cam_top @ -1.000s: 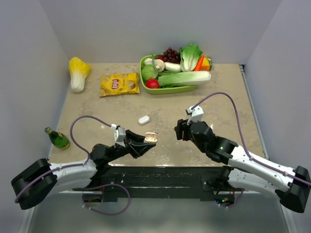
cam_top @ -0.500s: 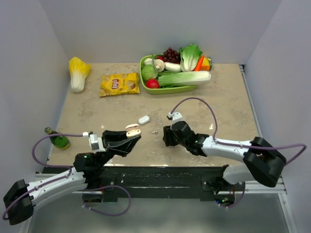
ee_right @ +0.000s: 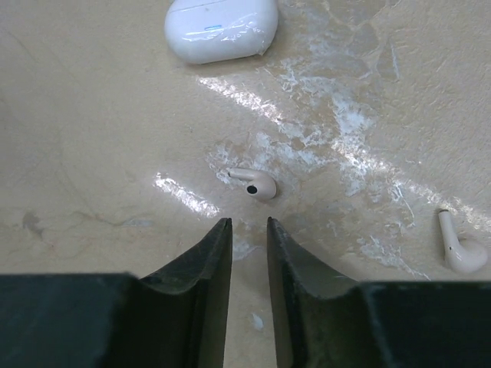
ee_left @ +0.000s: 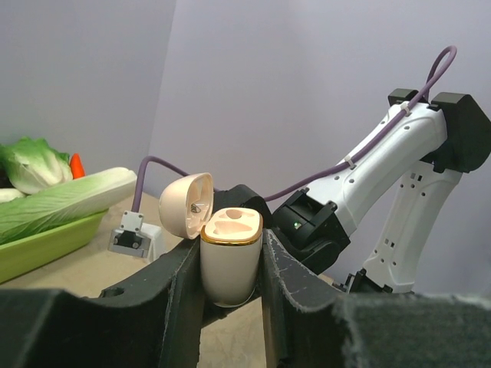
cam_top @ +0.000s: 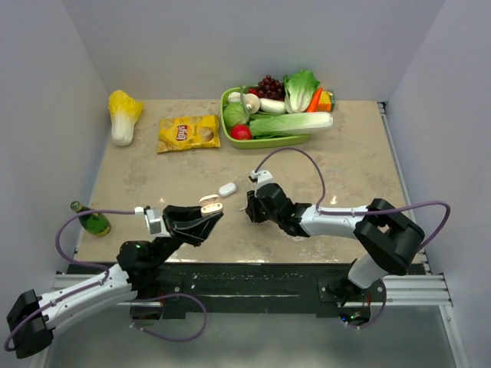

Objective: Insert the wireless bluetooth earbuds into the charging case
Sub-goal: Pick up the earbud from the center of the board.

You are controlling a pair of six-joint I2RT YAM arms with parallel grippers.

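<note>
My left gripper is shut on the charging case, a cream oval body held upright with its hinged lid swung open and two empty tan sockets showing. In the top view the case hangs above the table's front left. One earbud lies on the marble just beyond my right gripper's tips. A second earbud lies to its right. The right jaws stand narrowly apart with nothing between them. In the top view the right gripper points left, low over the table.
A second, closed white case lies just beyond the earbuds. A green tray of vegetables, a yellow chip bag and a cabbage sit at the back. A green bottle lies at the left edge.
The right arm has stretched left and down to the earbuds while its jaws narrowed. The left arm drew back to the left with the open case, then stayed nearly still.
</note>
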